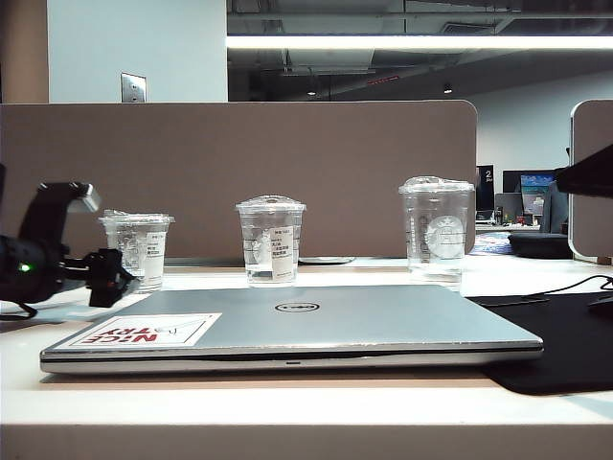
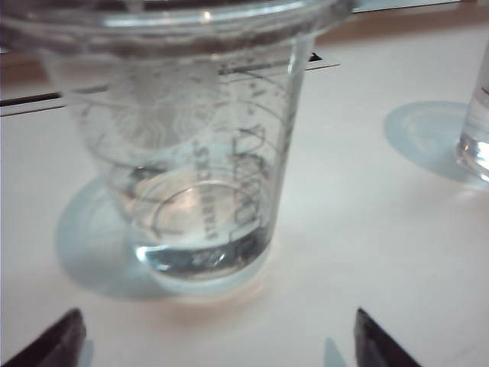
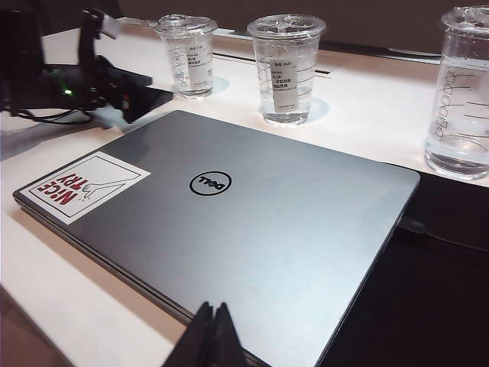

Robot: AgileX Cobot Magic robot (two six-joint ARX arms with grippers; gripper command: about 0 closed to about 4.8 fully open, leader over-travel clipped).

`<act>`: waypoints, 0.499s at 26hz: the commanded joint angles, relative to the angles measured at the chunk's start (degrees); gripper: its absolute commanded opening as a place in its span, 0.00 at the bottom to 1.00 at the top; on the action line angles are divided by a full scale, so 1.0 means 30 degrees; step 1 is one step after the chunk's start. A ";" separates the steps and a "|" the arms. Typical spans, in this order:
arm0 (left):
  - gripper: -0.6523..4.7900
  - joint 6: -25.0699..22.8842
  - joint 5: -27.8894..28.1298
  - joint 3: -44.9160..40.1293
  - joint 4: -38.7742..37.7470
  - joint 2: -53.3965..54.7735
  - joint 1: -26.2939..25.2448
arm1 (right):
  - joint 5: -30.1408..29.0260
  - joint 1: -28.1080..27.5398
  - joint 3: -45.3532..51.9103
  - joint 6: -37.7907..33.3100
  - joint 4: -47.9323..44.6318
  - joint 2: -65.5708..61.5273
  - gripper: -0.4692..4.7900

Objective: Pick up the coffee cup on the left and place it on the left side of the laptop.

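Observation:
The coffee cup (image 1: 137, 247), short and clear with a crinkled lid and a white label, stands on the table behind the laptop's left rear corner. My left gripper (image 1: 113, 276) is just in front of it, low over the table. In the left wrist view the coffee cup (image 2: 199, 153) fills the frame, and my left gripper (image 2: 216, 315) is open wide, its dark fingertips (image 2: 61, 340) short of the cup's base. The closed silver laptop (image 1: 287, 321) lies in the centre. My right gripper (image 3: 213, 325) is shut and empty, hovering to the right of the laptop (image 3: 229, 206).
A narrower clear cup (image 1: 271, 240) stands behind the laptop's middle and the tallest cup (image 1: 437, 228) at the back right. A black mat (image 1: 565, 345) with a cable lies to the right of the laptop. A brown partition (image 1: 239, 172) closes off the back.

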State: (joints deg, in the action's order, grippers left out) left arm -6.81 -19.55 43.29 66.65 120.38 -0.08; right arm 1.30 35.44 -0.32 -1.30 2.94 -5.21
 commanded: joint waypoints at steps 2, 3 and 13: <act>1.00 -0.0182 -0.0860 0.1945 -0.0933 0.1042 -0.0036 | 0.0022 -0.0007 0.0080 -0.0051 -0.0342 0.0000 0.08; 1.00 -0.0255 -0.0838 0.2484 -0.1384 0.1348 -0.0058 | 0.0022 -0.0007 0.0080 -0.0051 -0.0342 0.0000 0.08; 1.00 -0.0226 -0.0925 0.5209 -0.1778 0.3774 -0.0124 | 0.0022 -0.0007 0.0080 -0.0051 -0.0342 0.0000 0.08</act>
State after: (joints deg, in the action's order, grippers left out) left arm -6.76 -22.52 58.76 63.81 130.61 -0.51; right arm 1.32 35.44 -0.32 -1.30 2.94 -5.23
